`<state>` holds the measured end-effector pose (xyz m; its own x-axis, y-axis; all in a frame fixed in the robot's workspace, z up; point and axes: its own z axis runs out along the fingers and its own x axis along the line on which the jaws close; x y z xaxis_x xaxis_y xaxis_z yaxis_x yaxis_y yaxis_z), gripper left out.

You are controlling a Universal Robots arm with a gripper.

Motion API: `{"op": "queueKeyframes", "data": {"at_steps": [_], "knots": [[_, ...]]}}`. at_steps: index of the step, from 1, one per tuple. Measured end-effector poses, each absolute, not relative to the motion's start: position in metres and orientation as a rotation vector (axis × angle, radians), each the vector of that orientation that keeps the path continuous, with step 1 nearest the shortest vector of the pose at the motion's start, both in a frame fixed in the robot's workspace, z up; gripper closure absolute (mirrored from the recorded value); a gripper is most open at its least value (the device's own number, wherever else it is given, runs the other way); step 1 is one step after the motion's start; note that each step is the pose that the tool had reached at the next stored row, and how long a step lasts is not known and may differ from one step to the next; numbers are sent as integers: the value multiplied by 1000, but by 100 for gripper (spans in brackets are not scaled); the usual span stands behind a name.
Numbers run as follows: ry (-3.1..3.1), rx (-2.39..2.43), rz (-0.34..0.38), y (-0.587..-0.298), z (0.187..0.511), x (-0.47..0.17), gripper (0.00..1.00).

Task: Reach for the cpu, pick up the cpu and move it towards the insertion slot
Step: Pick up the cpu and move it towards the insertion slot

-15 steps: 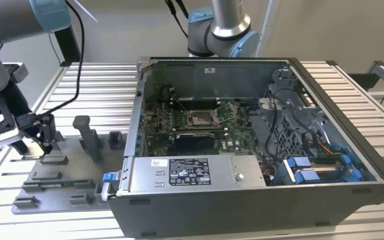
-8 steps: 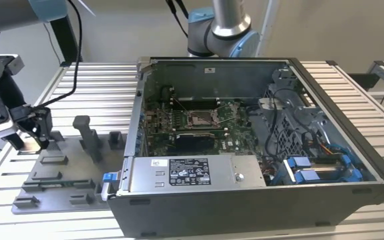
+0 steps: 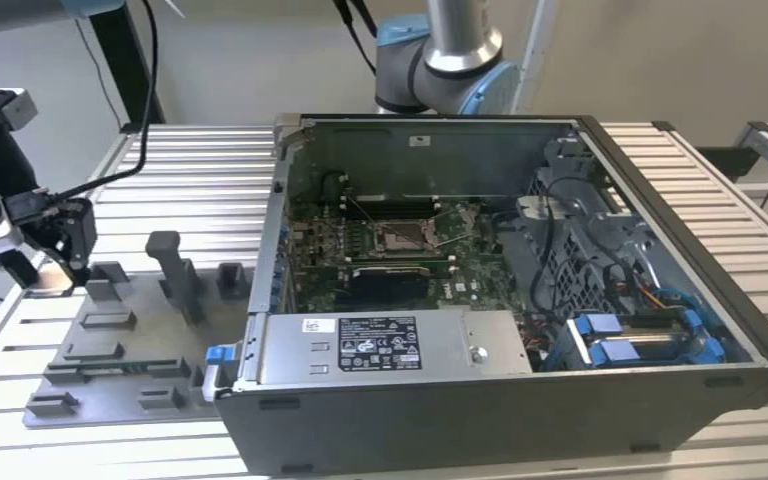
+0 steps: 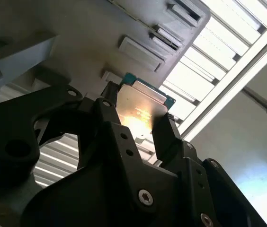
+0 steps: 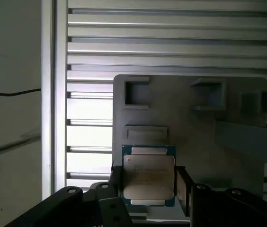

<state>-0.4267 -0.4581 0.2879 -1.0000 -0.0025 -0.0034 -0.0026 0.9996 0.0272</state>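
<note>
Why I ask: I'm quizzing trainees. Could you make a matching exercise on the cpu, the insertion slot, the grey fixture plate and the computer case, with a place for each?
Things:
1. cpu
2. insertion slot
3. grey fixture plate
4. computer case

Places:
a. lies open on the slatted table
b. set in the green circuit board
c. held in the gripper
d. beside the computer case, at the exterior view's left

Pairs: 1-c, 2-b, 3-d, 4-a.
</note>
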Motion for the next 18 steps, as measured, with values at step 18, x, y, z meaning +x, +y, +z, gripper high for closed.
{"op": "queueKeyframes", "data": {"at_steps": [18], "knots": [[3132, -4, 48, -458, 334, -427, 100]]}}
